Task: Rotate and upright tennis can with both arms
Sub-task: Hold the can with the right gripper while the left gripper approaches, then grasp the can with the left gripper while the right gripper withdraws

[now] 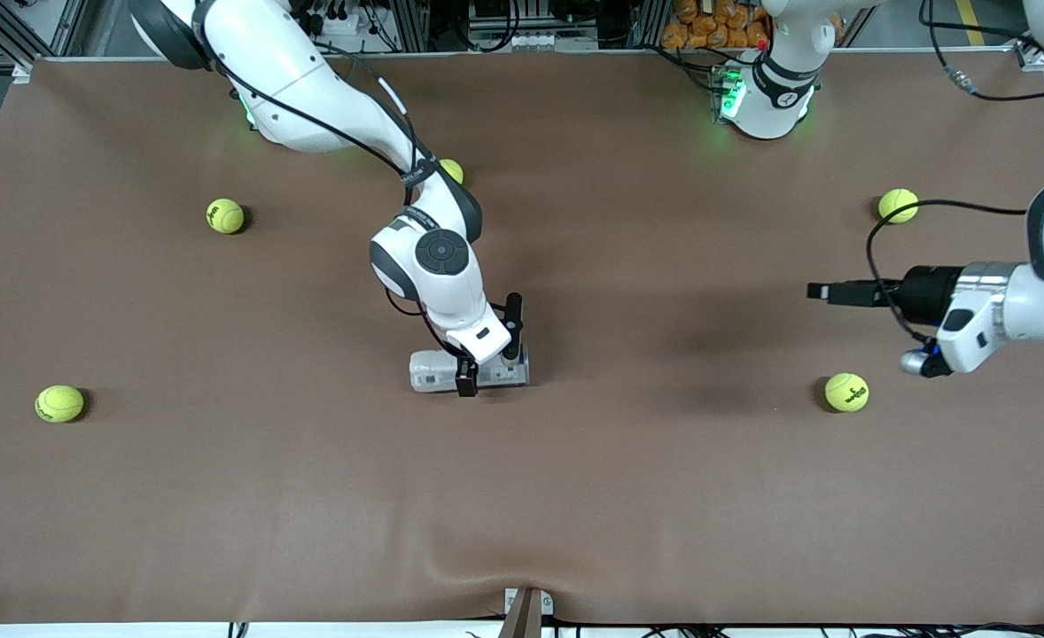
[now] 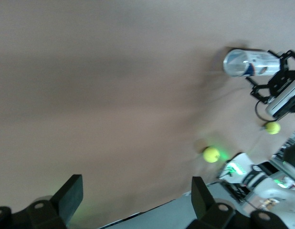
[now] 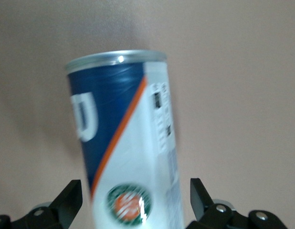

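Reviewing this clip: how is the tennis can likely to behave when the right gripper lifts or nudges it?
The tennis can lies on its side on the table, so a nudge would probably roll it. Its glossy label looks slippery. The right gripper straddles it with fingers apart; the left gripper is moving.

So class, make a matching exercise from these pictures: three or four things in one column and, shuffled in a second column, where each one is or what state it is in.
Things:
1. tennis can
2. right gripper
3. left gripper
4. table

Places or states:
A. up in the air toward the left arm's end of the table, fingers open, holding nothing
B. covered in brown, with tennis balls scattered on it
C. lying on its side mid-table
D. down at the can, fingers on either side of it

Pairs: 1-C, 2-D, 3-A, 4-B
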You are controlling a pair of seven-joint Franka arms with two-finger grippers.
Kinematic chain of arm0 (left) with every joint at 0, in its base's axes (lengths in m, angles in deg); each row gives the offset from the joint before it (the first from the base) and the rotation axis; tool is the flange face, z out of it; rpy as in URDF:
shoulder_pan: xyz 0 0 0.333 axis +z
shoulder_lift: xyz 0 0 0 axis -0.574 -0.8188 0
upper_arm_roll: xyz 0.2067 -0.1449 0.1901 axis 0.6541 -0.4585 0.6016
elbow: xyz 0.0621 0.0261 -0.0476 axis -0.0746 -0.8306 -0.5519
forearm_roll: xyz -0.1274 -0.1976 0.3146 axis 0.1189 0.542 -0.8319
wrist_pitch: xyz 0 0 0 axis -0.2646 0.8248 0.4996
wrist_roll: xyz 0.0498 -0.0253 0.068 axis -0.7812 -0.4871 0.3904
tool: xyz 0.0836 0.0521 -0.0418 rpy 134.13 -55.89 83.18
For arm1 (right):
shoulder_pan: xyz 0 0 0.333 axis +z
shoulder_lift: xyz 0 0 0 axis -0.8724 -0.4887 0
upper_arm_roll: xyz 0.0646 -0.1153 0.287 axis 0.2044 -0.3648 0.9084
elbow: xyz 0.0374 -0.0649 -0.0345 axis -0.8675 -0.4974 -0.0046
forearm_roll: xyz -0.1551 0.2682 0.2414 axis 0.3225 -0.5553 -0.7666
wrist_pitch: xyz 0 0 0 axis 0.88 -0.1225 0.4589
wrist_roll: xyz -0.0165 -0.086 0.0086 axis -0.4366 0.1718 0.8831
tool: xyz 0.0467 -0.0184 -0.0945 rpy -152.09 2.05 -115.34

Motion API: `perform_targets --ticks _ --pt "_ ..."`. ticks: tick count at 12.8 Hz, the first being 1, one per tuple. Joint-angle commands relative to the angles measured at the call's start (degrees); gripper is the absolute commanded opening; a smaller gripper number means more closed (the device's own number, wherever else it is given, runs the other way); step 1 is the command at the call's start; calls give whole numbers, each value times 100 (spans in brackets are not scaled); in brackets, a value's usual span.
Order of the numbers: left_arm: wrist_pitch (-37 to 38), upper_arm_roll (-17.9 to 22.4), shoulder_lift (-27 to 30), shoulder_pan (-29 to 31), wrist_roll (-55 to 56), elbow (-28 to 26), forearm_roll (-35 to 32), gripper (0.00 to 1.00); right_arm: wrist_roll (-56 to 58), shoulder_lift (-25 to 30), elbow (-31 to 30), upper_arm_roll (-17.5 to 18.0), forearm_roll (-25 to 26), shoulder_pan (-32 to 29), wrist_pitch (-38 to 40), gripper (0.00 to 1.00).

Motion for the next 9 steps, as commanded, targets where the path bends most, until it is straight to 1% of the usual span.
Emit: perform_targets --ticks 1,2,4,6,7,8,9 --pt "-559 -16 -293 -293 145 -42 636 100 -54 603 -96 50 -914 -25 839 100" --pt "-936 -16 -363 -468 268 -121 856 100 -63 710 -62 41 -1172 -42 1077 100" --pt "-1753 -16 -591 -995 610 -192 1374 100 -115 781 280 15 -1271 -95 1517 100" --pt "-2527 -16 -863 -1469 778 -200 1867 100 -107 790 343 32 -1481 -471 1686 100" --pt "-2853 -16 -1004 -1646 779 -183 2156 100 -115 860 317 24 -1508 -638 1730 100" --pt "-3126 -16 -1136 -1830 779 -174 2481 99 -124 973 317 15 -1517 -962 1835 100" --pt "-3363 -25 -1303 -1972 761 -148 2850 94 -168 1062 325 15 -1526 -1348 1853 100"
